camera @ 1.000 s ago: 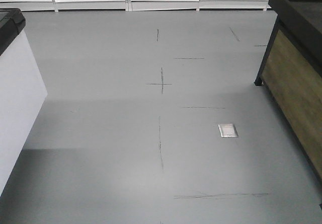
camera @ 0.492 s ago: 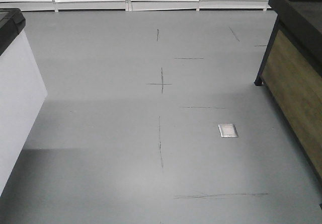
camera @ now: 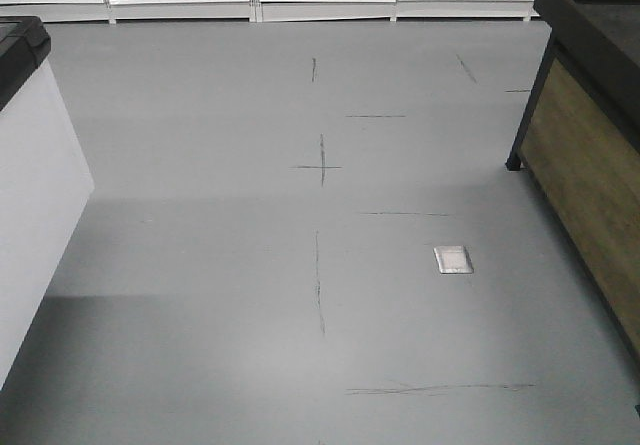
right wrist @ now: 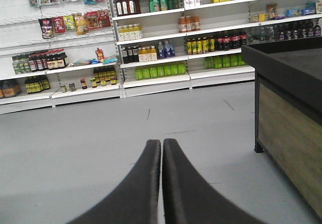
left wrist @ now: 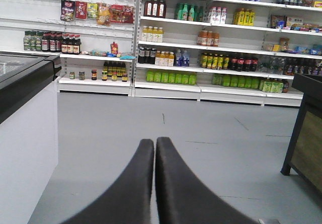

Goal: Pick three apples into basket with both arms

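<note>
Stocked store shelves [left wrist: 166, 87] are lining the far wall beyond grey floor [camera: 200, 265]; left tool [left wrist: 154, 142] and right tool [right wrist: 161, 143] are both pointing forward, fingers pressed together.

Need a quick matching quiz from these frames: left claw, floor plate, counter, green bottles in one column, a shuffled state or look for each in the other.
Column A
1. left claw
2. floor plate
3. counter
4. green bottles

Column B
a. wood side, black top
b. shut, holding nothing
c. upright in a row
d. lying flat, silvery

Pairs: 1-b, 2-d, 3-a, 4-c
</note>
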Motion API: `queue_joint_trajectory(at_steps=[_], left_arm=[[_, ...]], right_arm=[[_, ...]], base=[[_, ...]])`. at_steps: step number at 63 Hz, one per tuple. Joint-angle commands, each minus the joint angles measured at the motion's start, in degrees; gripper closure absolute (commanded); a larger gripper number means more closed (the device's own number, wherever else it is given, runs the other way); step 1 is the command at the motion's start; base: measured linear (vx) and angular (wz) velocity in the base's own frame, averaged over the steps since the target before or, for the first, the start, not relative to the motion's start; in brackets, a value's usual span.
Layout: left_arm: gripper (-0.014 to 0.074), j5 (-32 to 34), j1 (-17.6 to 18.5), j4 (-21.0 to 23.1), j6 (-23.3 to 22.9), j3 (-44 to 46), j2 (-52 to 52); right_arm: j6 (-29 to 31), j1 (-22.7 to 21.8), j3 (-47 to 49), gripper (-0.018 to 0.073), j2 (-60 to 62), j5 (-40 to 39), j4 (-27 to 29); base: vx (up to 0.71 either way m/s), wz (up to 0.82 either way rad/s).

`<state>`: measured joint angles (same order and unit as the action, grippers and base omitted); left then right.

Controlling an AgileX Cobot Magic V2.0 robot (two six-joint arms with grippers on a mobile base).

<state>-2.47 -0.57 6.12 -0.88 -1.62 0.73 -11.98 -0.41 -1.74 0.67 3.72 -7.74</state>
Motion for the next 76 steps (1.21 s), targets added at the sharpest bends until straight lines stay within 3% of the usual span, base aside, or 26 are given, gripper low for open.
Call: queue_joint_trajectory(at_steps=[1, 76], left_arm=[[0.0602, 4.3, -0.2, 0.2, -0.1, 1.5, 0.8], [0.0602, 4.3, -0.2, 0.2, -0.1, 1.5, 0.8]], right_arm=[[0.4, -0.3, -0.6, 0.0564, 0.7, -4.1, -0.1], [0.4, -0.3, -0.6, 0.0564, 0.7, -4.1, -0.1]], base=[[0.0, 0.0], [0.04, 0.0]])
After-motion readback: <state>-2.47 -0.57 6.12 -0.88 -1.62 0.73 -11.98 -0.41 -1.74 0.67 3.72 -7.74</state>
